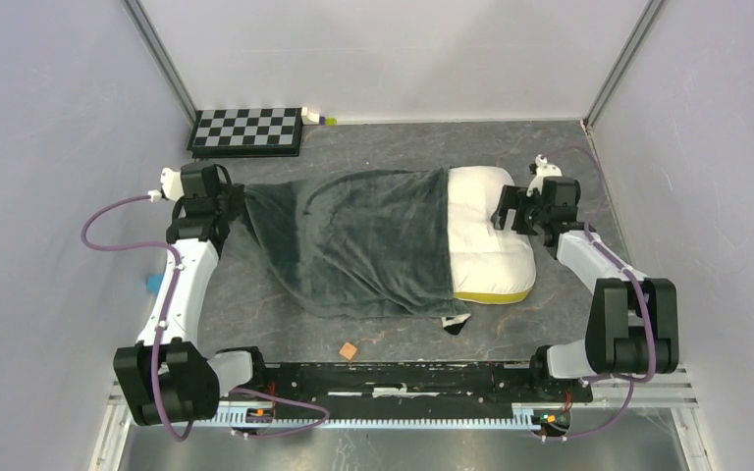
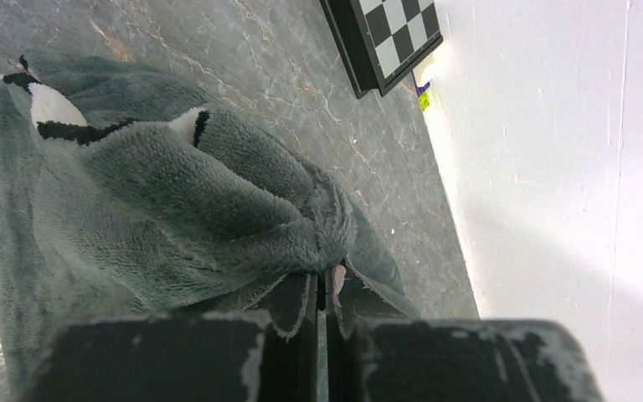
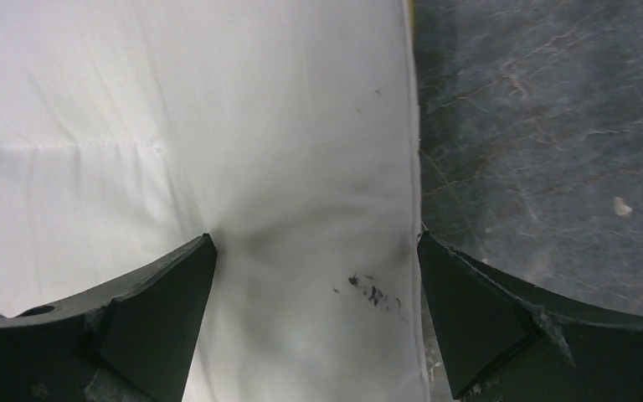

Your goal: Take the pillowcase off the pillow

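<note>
The pillowcase [image 1: 353, 240] lies dark grey-green side up over the left and middle of the pillow, with a zebra-striped corner [image 1: 455, 324] showing at its front. The white pillow [image 1: 486, 231] sticks out of it on the right, yellow edge toward the front. My left gripper [image 1: 241, 201] is shut on the pillowcase's bunched left end; in the left wrist view the plush fabric [image 2: 176, 193] gathers into the closed gripper [image 2: 322, 280]. My right gripper [image 1: 504, 211] is open, jaws wide apart, over the pillow's right edge; the pillow [image 3: 218, 126] fills the gap in the gripper [image 3: 316, 251].
A checkerboard [image 1: 247, 130] lies at the back left by the wall, with a small yellow-green object [image 1: 320, 119] beside it. A small orange-brown piece [image 1: 349, 349] lies near the front. A blue bit [image 1: 152, 283] shows by the left arm. Walls close in on three sides.
</note>
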{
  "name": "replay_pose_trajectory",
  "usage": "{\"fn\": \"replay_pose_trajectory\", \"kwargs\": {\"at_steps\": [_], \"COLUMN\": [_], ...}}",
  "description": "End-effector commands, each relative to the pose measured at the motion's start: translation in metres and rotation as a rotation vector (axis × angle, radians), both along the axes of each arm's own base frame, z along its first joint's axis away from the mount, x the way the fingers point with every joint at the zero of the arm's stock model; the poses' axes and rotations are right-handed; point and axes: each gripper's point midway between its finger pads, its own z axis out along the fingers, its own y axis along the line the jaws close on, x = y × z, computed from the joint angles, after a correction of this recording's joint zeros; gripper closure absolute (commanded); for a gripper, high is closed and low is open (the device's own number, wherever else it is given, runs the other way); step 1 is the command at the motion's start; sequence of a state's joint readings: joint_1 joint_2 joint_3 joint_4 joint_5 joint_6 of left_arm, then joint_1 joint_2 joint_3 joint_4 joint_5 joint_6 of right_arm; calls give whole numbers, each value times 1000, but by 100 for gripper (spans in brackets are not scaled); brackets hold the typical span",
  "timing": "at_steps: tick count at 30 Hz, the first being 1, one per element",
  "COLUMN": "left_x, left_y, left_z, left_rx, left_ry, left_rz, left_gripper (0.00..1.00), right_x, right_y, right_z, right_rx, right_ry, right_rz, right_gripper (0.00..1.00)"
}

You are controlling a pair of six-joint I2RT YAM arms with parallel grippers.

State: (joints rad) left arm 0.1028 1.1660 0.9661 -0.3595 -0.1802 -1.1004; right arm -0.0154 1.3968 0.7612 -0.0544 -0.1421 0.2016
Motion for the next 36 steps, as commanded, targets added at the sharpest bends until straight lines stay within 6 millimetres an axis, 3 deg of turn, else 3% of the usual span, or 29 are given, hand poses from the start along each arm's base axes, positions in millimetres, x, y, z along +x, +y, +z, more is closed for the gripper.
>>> {"fn": "replay_pose_trajectory", "kwargs": {"at_steps": [1,3,4,6,7,8,9,14,18,22,26,28,31,36], "left_x": [12,14,14,11,8,4,2,6,8,-12,-41,-48,-47,-10], "left_y": [-4,-5,-5,2,10,18,27,42,47,82,127,136,133,95], "left_z": [33,33,34,34,36,36,42,77,107,125,130,130,130,123], "left_rx": [30,23,23,29,40,52,71,103,128,207,221,229,227,156], "left_ry": [-97,-96,-97,-88,-79,-65,-63,-63,-73,-8,8,2,-12,-124], "left_rz": [-35,-39,-37,1,53,97,138,190,198,294,427,451,431,172], "left_gripper": [98,98,98,98,98,98,98,98,98,98,98,98,98,98], "right_x": [-7,-8,-8,-4,0,3,8,29,35,34,25,22,23,33], "right_y": [22,29,27,13,4,-8,-17,-72,-116,-161,-198,-203,-199,-163], "right_z": [-32,-36,-37,-28,-20,-10,4,74,112,133,141,144,148,138], "right_rx": [60,99,96,71,62,61,66,40,1,16,37,27,32,143], "right_ry": [65,51,44,12,-5,-24,-55,-186,-248,-289,-315,-325,-346,-346], "right_rz": [115,132,114,44,-4,-51,-85,-250,-386,-531,-641,-650,-626,-443], "right_gripper": [3,1,10,47,75,92,100,100,100,100,100,100,100,99]}}
